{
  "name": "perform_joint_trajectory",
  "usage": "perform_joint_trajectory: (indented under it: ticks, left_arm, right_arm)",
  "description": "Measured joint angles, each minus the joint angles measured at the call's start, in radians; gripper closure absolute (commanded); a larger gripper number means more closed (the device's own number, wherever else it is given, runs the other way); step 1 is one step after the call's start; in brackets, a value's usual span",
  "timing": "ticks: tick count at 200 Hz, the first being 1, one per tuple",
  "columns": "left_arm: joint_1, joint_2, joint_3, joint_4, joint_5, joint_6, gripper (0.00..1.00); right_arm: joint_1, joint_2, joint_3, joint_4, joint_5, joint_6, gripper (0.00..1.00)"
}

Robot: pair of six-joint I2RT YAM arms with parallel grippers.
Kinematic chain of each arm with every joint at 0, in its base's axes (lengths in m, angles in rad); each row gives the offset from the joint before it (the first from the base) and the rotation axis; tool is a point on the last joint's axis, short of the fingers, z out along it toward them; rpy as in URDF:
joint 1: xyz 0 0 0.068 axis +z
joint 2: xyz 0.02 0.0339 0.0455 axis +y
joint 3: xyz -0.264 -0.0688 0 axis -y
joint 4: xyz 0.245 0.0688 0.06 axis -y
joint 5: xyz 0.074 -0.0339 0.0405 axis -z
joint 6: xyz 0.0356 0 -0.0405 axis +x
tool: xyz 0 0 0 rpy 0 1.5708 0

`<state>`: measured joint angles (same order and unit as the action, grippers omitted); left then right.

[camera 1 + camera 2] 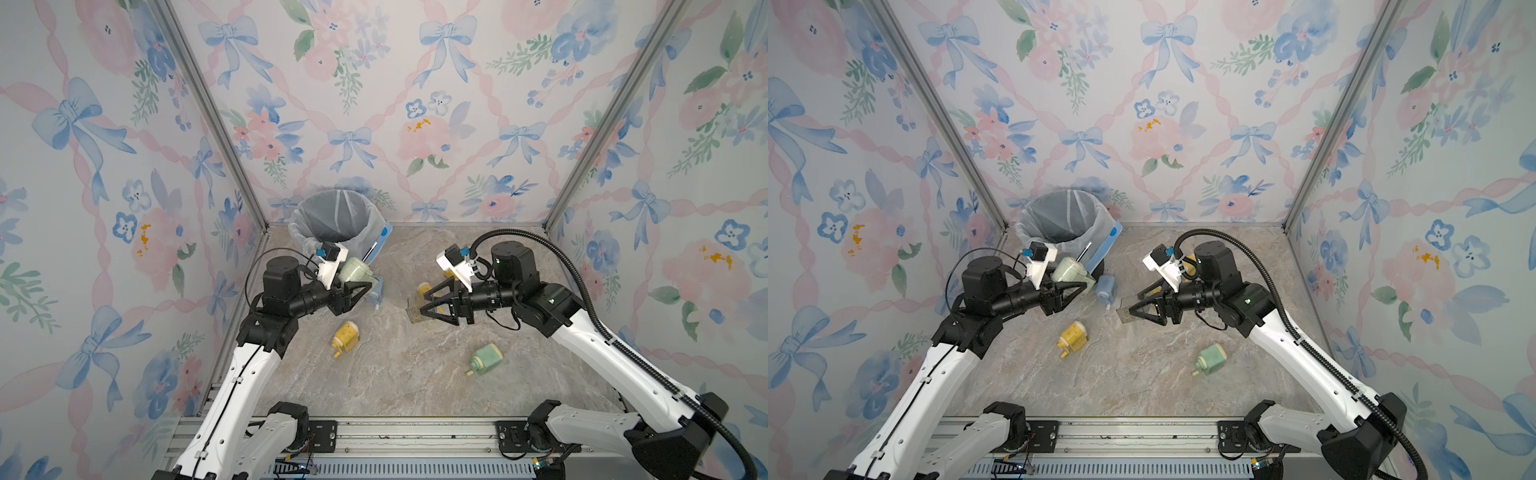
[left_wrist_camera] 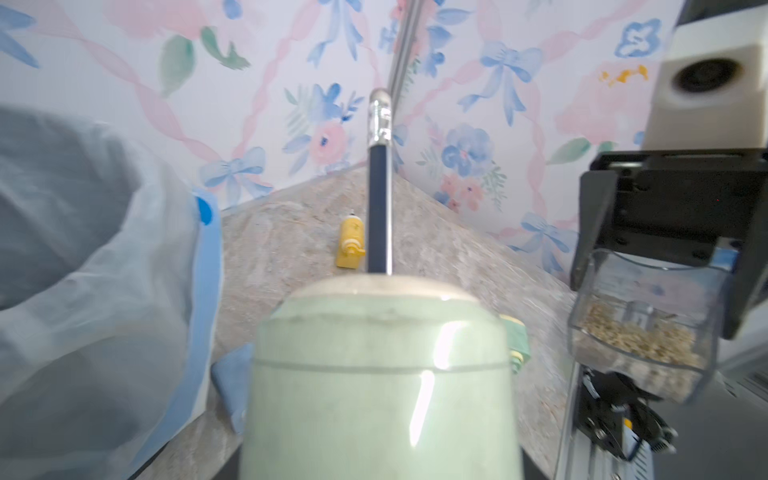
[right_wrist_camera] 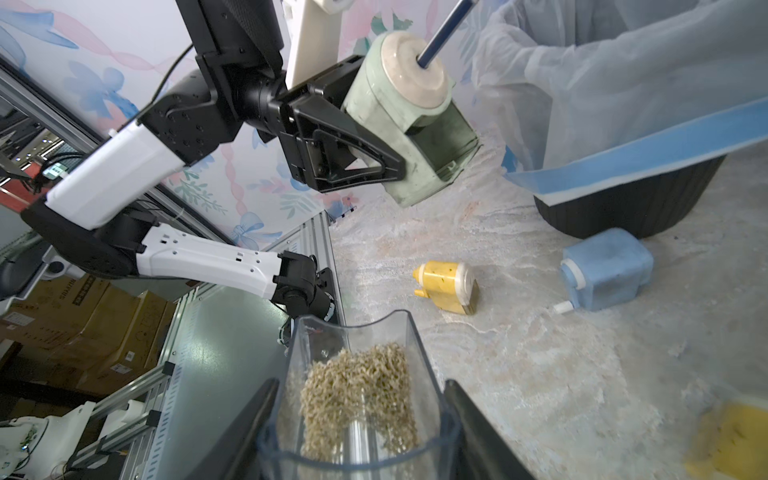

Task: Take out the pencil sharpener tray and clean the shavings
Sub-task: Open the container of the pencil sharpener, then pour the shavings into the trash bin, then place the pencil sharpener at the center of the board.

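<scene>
**Tray out of the sharpener, pinched in the right gripper**

At far left stood a round black bin [image 1: 332, 216], lined with filmy white plastic edged by a blue band. Just beside it the left gripper [image 1: 360, 284] pinched a pale, rounded sharpener [image 3: 399, 95] off the table [image 1: 395, 382]. A dark pencil [image 2: 379, 208] stood out of its cream cap, and its square slot [image 3: 449, 141] gaped. A boxy blue sharpener [image 1: 1105, 287] lay on its side near the bin's foot. A yellow sharpener [image 1: 345, 336] lay nearer, alone on the marbled surface. Open table ran between the arms. Right of that gap, the right gripper [image 1: 423, 303] had its black fingers pressed on the sides of the clear plastic tray [image 3: 357, 332]. It held the tray off the table, well apart from the sharpener. Tan, crumbly shavings [image 3: 357, 386] were heaped inside. A second yellow sharpener [image 1: 424, 288] sat partly hidden beyond that gripper. A green sharpener [image 1: 486, 360] lay near right, with bare table around it.
</scene>
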<state>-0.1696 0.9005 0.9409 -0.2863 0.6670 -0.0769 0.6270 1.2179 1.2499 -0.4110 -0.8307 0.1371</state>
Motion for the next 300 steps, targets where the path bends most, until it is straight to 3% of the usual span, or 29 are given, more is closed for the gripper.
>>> perform_joint_trajectory:
  ticks: [84,171,208,232,257,300]
  left_arm:
    - [0.084,-0.142,-0.124,0.000,-0.286,-0.143,1.00]
    - [0.174,-0.186,-0.240,-0.002,-0.491,-0.236,1.00]
    - [0.212,-0.185,-0.307,-0.001,-0.542,-0.272,1.00]
    - [0.295,-0.137,-0.354,0.001,-0.538,-0.293,1.00]
    - [0.375,-0.074,-0.396,-0.002,-0.560,-0.323,1.00]
    - [0.393,-0.003,-0.402,0.017,-0.631,-0.381,1.00]
  right_arm:
    - [-0.003,0.309,0.350,0.185,-0.082,0.208,0.53]
    - [0.050,0.706,0.822,0.398,-0.094,0.658,0.56]
    - [0.063,0.908,1.044,0.488,-0.048,0.927,0.58]
    - [0.069,1.015,1.167,0.480,0.010,1.053,0.57]
    - [0.073,1.077,1.228,0.493,0.078,1.205,0.57]
    - [0.084,1.138,1.287,0.507,0.185,1.441,0.58]
